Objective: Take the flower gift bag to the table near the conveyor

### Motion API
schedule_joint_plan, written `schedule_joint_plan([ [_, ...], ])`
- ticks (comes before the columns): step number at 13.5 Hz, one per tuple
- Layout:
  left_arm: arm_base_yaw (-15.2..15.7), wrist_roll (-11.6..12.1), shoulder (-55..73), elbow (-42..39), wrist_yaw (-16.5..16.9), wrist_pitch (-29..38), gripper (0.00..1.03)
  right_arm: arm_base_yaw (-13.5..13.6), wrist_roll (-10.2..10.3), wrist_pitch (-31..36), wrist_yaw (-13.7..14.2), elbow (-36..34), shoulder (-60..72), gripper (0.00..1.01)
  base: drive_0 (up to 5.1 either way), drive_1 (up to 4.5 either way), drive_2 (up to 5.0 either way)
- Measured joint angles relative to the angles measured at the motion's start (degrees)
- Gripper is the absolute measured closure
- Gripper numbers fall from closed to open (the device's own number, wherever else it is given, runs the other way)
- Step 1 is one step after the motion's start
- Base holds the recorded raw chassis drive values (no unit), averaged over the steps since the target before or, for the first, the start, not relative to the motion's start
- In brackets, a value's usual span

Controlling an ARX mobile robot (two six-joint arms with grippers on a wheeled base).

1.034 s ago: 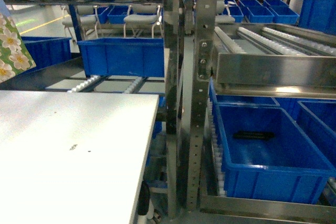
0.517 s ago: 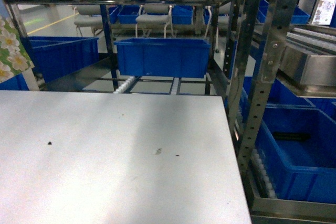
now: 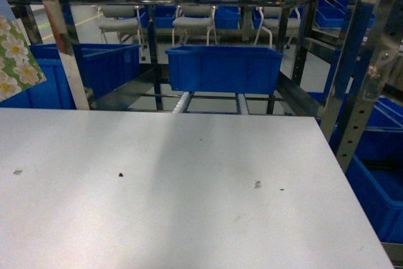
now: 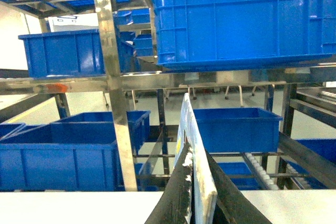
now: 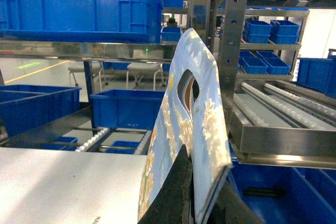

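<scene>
The flower gift bag (image 3: 14, 55) hung in the air at the far left of the head view, above the left edge of the desk (image 3: 189, 193); only 1 flowered corner showed there. It was not yet set down. I judged it light, thin paper that would crease or crush easily, and its slick printed faces could slide if pinched loosely. The top edge beside the handle hole seemed the sensible place to hold, since that lets it hang straight.

In the left wrist view the left claw (image 4: 197, 153) had its 2 black fingers pressed together on the bag's thin edge (image 4: 185, 114), seen edge-on, with no gap showing. The right claw (image 5: 202, 182) was likewise pinched on the lower part of a second bag (image 5: 207, 119) with a sky print and an oval handle hole. That one leaned left and did not appear in the head view.

The conveyor (image 3: 182, 102) stood just behind the desk, with a blue bin (image 3: 223, 67) resting on its rollers.
</scene>
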Motion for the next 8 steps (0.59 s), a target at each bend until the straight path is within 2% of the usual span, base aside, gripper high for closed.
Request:
schedule_joint_plan([
  [8, 0.0, 0.0, 0.0, 0.0, 0.0, 0.0, 1.01, 0.0, 0.0, 0.0, 0.0, 0.0, 0.0, 0.99, -5.1, 2.28, 2.3],
])
